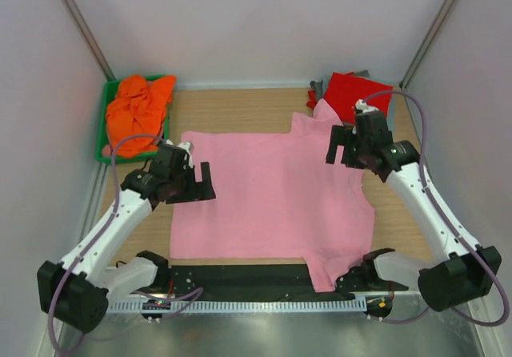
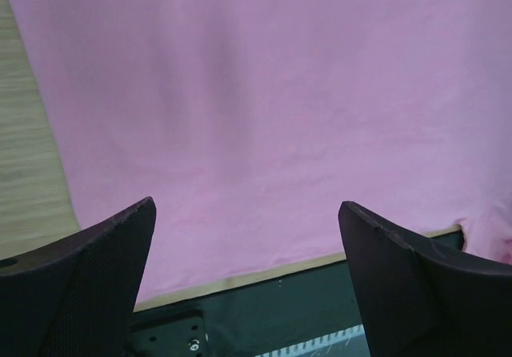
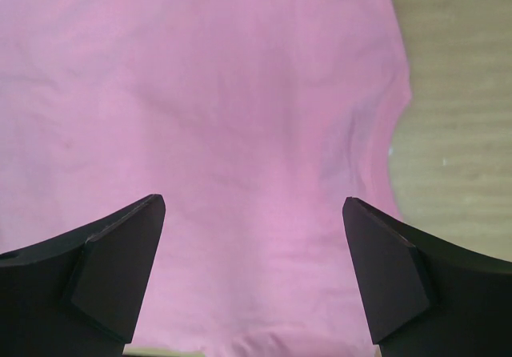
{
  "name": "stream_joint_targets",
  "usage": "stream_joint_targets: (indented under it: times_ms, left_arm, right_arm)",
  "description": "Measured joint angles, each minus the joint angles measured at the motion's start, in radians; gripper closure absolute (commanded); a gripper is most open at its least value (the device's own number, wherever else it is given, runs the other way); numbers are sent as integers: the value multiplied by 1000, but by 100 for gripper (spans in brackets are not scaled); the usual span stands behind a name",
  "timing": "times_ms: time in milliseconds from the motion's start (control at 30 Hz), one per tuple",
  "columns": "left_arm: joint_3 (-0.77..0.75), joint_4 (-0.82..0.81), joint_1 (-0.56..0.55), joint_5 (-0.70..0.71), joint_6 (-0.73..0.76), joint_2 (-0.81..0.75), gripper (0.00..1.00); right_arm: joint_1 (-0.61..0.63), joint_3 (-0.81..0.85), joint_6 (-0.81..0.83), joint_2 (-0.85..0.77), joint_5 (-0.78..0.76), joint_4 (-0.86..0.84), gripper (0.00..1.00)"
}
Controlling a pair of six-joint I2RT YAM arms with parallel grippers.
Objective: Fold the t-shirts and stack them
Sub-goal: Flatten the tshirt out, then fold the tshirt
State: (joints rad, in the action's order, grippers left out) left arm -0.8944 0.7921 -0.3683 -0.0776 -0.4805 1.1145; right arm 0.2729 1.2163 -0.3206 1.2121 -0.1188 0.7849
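The left fingers (image 2: 104,265) are spread wide and hold nothing, hanging above the smooth pink cloth near its left edge. The right fingers (image 3: 120,265) are likewise released and empty, poised over the collar end, where the neckline curves at the right of the wrist view.

The pink t-shirt (image 1: 276,193) lies spread flat in the middle of the table (image 1: 240,109), collar toward the right of the overhead frame. One sleeve points to the top and the other hangs over the near edge. A crumpled orange t-shirt (image 1: 140,109) fills the green bin (image 1: 102,137) at upper left, and a red t-shirt (image 1: 356,93) sits at upper right.

The shirt looks flattened and ready, with no fold begun. The next move likely calls for both fingers to drop onto one long side, pinch a single layer at sleeve and hem, and carry it across evenly without dragging the rest.
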Motion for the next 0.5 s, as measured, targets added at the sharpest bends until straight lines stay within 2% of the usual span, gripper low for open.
stream_joint_targets:
  times_ms: [167,233,333,433,500]
  left_arm:
    - [21,73,-64,-3,-67,-275,5]
    - [21,101,-71,2,-82,-338,4]
    - [19,146,-72,15,-96,-411,5]
    - [19,171,-72,17,-106,-420,5]
    - [19,177,-73,17,-112,-416,5]
  right_arm:
    - [48,-214,-126,-256,44,96,0]
    - [126,-273,-204,-352,45,111,6]
    - [315,-402,-344,-466,39,159,16]
    - [459,-509,-465,-528,29,246,30]
    - [518,-551,-525,-557,35,302,33]
